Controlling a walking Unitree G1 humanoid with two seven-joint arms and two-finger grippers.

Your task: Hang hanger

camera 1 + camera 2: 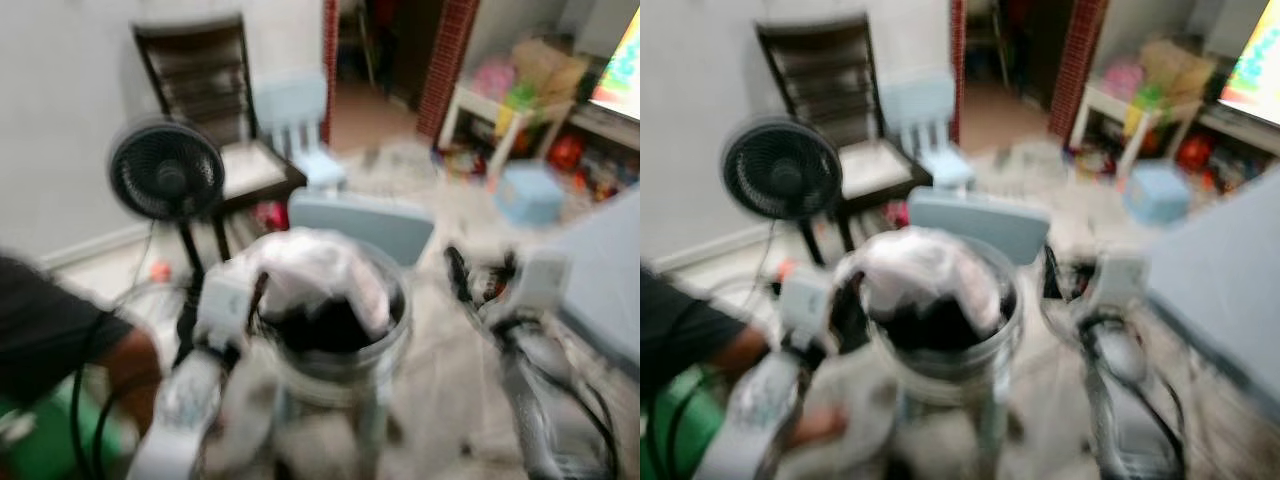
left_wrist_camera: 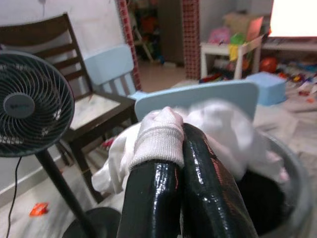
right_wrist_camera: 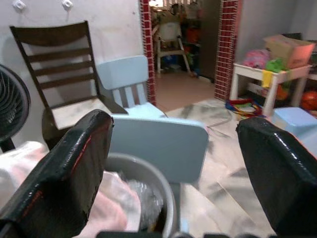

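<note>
A round grey laundry bin (image 1: pixel 395 345) stands right in front of me, with a white garment (image 1: pixel 320 265) heaped over dark laundry inside it. My left gripper (image 2: pixel 181 131) is at the bin's left rim, shut on a fold of the white garment (image 2: pixel 158 136). To the right of the bin, my right gripper (image 3: pixel 173 148) is open with nothing between its fingers (image 3: pixel 64 173). I can make out no hanger. Both eye views are blurred.
A person's leg (image 1: pixel 130 370) in dark shorts is at the lower left. A black standing fan (image 1: pixel 165 172), a dark wooden chair (image 1: pixel 200 70) and a light blue child's chair (image 1: pixel 300 130) stand behind the bin. A white table (image 1: pixel 500 110) and a blue stool (image 1: pixel 530 195) are at the back right.
</note>
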